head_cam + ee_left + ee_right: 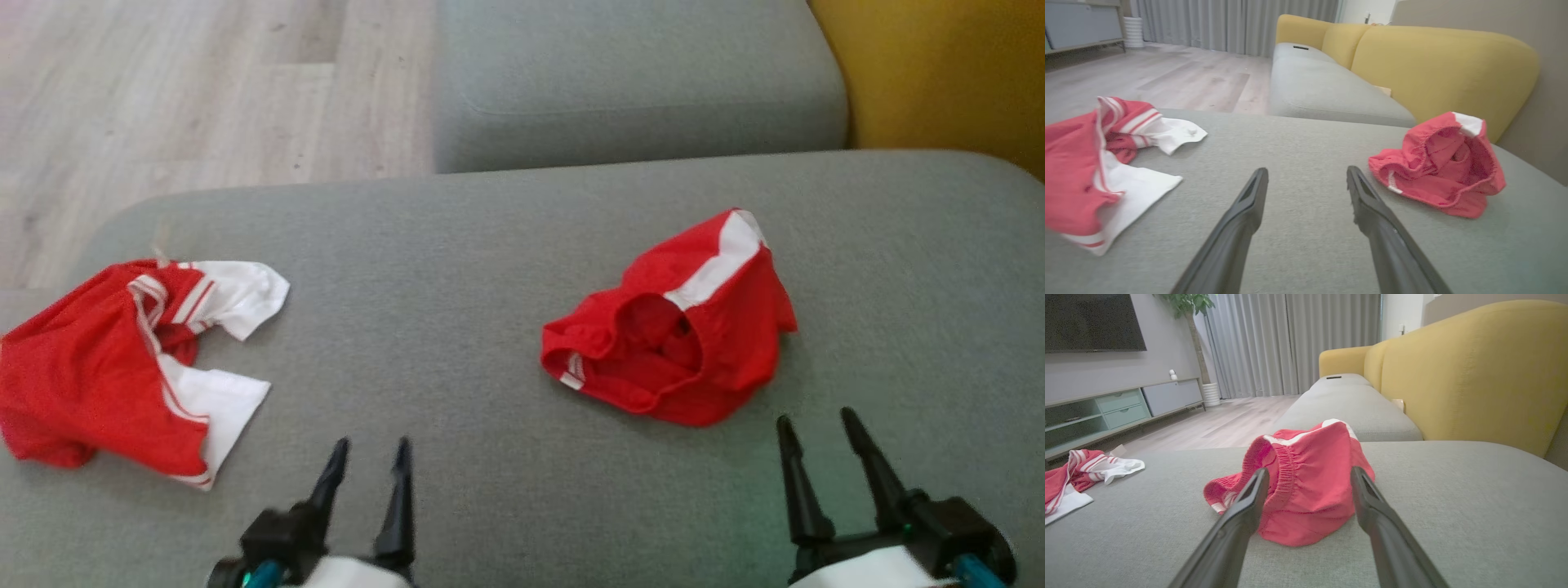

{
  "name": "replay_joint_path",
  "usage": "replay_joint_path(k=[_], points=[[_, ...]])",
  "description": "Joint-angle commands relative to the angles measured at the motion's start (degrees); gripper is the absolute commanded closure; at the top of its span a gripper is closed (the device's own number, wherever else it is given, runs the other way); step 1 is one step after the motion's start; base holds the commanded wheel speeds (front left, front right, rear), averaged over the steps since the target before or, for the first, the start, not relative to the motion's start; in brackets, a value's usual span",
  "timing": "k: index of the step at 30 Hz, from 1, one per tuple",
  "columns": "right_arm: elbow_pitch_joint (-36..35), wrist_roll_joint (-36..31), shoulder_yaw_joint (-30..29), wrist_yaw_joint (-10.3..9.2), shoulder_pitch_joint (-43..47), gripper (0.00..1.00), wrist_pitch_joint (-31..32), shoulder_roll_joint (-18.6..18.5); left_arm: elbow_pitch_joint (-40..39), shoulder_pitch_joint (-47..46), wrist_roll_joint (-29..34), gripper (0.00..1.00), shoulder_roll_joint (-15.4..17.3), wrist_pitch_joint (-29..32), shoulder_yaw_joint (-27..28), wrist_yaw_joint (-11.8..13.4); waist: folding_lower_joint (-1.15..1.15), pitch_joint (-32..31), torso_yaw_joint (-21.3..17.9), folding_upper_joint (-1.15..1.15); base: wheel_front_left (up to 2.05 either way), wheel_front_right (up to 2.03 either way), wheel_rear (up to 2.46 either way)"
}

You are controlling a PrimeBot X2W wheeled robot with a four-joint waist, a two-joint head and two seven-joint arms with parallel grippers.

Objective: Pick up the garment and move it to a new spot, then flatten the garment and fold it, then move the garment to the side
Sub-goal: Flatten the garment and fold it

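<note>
Grey cushion (pixel 457 245); left pincer (pixel 371 444), right pincer (pixel 816 416) spread wide, empty; right near red shorts (pixel 702 343).

Head looks steeply down; both low wrist views share the shorts (pixel 669 327)

Two garments (pixel 106 359) (pixel 694 335), two hands (pixel 370 447) (pixel 817 418)

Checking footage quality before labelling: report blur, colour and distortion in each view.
Head view: soft overall, left tool slightly smeared, shorts saturated red, light even, shadows faint. Left wrist view: wide-angle stretch toward the edges, jersey washed to pink. Right wrist view: same pink cast on the shorts, right tool soft up close, no glare.
</note>
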Motion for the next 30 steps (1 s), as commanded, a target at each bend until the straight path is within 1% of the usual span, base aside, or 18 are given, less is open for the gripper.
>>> replay_joint_path(k=[1, 6, 9, 10, 12, 16, 20, 22, 26, 30], points=[[-2.53, 0.65, 0.57, -0.04, -2.58, 0.00, -0.31, -0.33, -0.84, -5.22, -2.23, 0.00, -0.16, -0.71, 0.00, -0.74, 0.00, 1.15, -1.45, 0.00, 0.00, 0.00, 0.00], [-3.12, 0.28, 1.93, -0.04, -3.90, 0.00, -0.31, -0.33, 2.11, -10.79, -7.43, 0.00, -0.16, -0.71, -5.24, -2.04, 0.00, 3.38, -5.19, 0.00, 0.00, 0.00, 0.00], [-3.55, 0.29, 2.43, -0.04, -4.64, 0.00, -0.31, -0.33, 3.99, -14.56, -11.65, 0.00, -0.16, -0.71, -8.91, -2.73, 0.00, 4.87, -7.80, 0.00, 0.00, 0.00, 0.00], [-3.55, 0.29, 2.43, -0.04, -4.64, 0.00, -0.31, -0.33, 3.99, -14.56, -11.65, 0.00, -0.16, -0.71, -8.91, -2.73, 0.00, 4.87, -7.80, 0.00, 0.00, 0.00, 0.00], [-3.57, 0.92, 2.96, -0.04, -5.01, 0.00, -0.31, -0.33, 6.12, -17.37, -13.36, 0.00, -0.16, -0.71, -11.93, -3.45, 0.00, 6.00, -9.52, 0.00, 0.00, 0.00, 0.00], [-3.91, 0.98, 3.88, -0.04, -6.73, 0.00, -0.31, -0.33, 10.29, -23.65, -17.54, 0.00, -0.16, -0.71, -17.03, -3.76, 0.00, 8.88, -12.47, 0.00, 0.00, 0.00, 0.00], [-4.10, 2.61, 3.67, -0.04, -8.32, 0.00, -0.31, -0.33, 12.07, -29.05, -26.90, 0.00, -0.16, -0.71, -21.31, -6.38, 0.00, 11.19, -14.93, 0.00, 0.00, 0.00, 0.00], [-4.10, 3.18, 3.67, -0.04, -8.98, 0.00, -0.31, -0.33, 12.90, -31.33, -32.18, 0.00, -0.16, -0.71, -22.84, -7.08, 0.00, 11.95, -15.79, 0.00, 0.00, 0.00, 0.00], [-4.17, 3.60, 4.02, -0.04, -9.99, 0.00, -0.31, -0.33, 14.88, -35.70, -40.50, 0.00, -0.16, -0.71, -25.34, -7.36, 0.00, 13.17, -17.23, 0.00, 0.00, 0.00, 0.00], [-4.32, 3.73, 4.76, -0.04, -10.90, 0.00, -0.31, -0.33, 17.12, -39.22, -45.82, 0.00, -0.16, -0.71, -26.06, -6.60, 0.00, 14.19, -18.63, 0.00, 0.00, 0.00, 0.00]])
